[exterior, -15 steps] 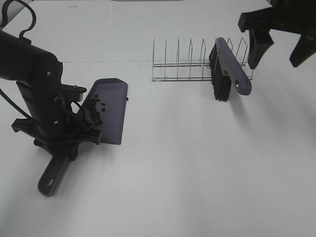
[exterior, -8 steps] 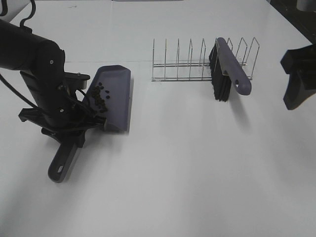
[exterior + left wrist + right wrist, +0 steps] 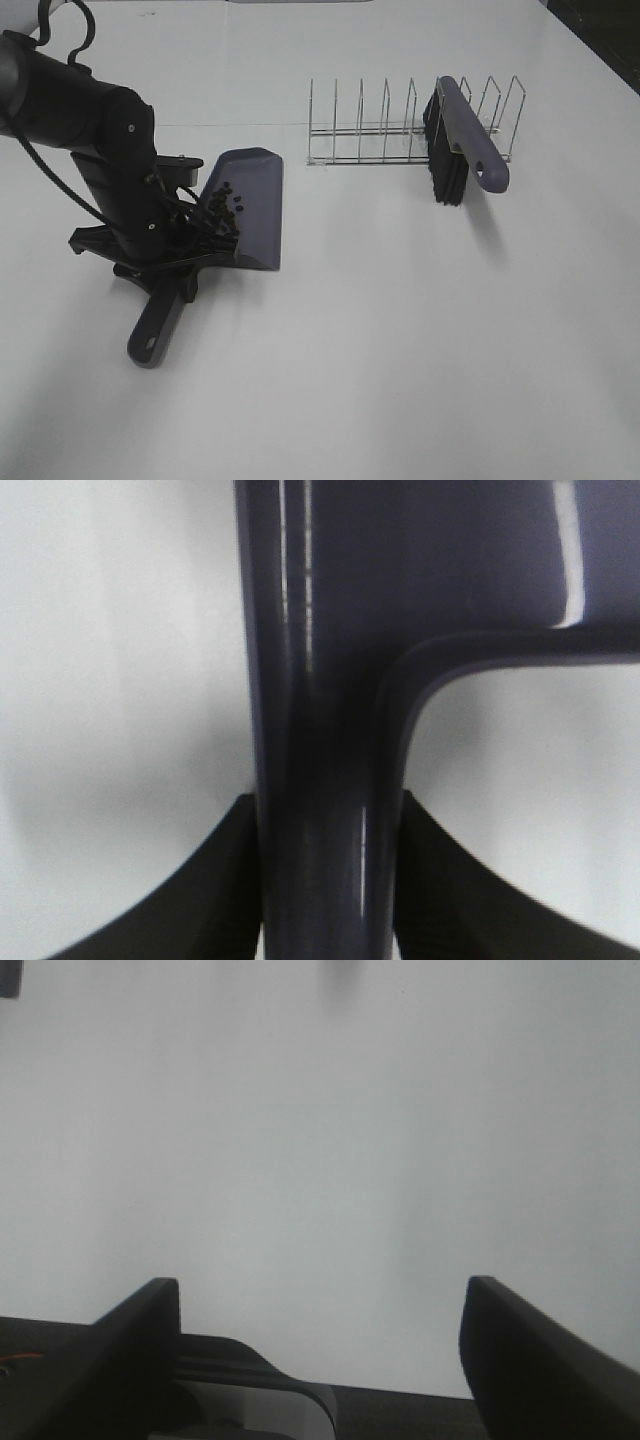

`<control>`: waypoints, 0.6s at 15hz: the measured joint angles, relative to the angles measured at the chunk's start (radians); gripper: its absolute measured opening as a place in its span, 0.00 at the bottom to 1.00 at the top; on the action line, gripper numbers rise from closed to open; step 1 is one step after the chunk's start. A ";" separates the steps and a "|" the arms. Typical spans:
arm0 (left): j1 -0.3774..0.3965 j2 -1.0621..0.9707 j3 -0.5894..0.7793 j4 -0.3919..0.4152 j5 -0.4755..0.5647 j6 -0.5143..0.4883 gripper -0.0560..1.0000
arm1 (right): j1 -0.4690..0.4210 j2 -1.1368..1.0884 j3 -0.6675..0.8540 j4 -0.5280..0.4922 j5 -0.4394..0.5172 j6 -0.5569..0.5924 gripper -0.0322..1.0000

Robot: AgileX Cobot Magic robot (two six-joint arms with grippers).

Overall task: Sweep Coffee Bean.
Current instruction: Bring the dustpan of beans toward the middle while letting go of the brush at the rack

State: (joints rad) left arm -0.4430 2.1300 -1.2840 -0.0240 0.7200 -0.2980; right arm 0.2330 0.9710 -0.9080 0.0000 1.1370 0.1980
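Beans (image 3: 222, 208) sit left of centre in the overhead frame: a loose cluster of tiny dark ovals, gathered toward the near-left part of the grey-purple dustpan (image 3: 258, 200) tray.

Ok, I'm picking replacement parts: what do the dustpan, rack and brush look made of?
Dustpan: probably moulded plastic, grey-purple, glossy; bright streaks run along its handle in the left wrist view.
Rack: thin metal wire, silvery, apparently plated.
Brush: matching grey-purple plastic back and handle with black bristles, likely synthetic, though too small to tell.

No readable text, no labels, no brands, no numbers, no signs on anything
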 joint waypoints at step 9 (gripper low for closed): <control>-0.029 0.031 -0.061 -0.019 0.034 -0.034 0.38 | 0.000 -0.053 0.000 0.011 0.027 0.020 0.69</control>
State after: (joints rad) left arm -0.4720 2.1610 -1.3450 -0.0430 0.7540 -0.3320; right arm 0.2330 0.9180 -0.9080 0.0110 1.1640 0.2180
